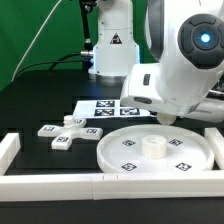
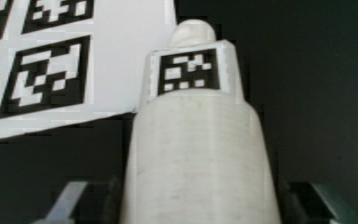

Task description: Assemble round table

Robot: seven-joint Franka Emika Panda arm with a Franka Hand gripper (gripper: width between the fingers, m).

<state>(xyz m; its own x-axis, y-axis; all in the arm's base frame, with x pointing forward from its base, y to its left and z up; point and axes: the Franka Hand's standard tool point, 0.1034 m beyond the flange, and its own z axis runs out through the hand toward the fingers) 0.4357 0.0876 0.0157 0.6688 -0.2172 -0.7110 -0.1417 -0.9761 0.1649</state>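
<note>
The round disc top [image 1: 155, 152] lies flat at the front, with a raised hub at its middle. The cross-shaped base [image 1: 68, 132] lies to the exterior view's left of it. The cylinder leg [image 2: 197, 140] lies on the dark table beside the marker board [image 2: 60, 60], with a tag near its far end. It is mostly hidden behind the arm in the exterior view. My gripper [image 2: 194, 205] straddles the leg's near end. The jaws are closing on the leg. In the exterior view the gripper [image 1: 163, 117] is low, just behind the disc.
The marker board [image 1: 105, 107] lies behind the disc. White border rails [image 1: 60, 184] run along the front and both sides. The arm's base [image 1: 108, 50] stands at the back.
</note>
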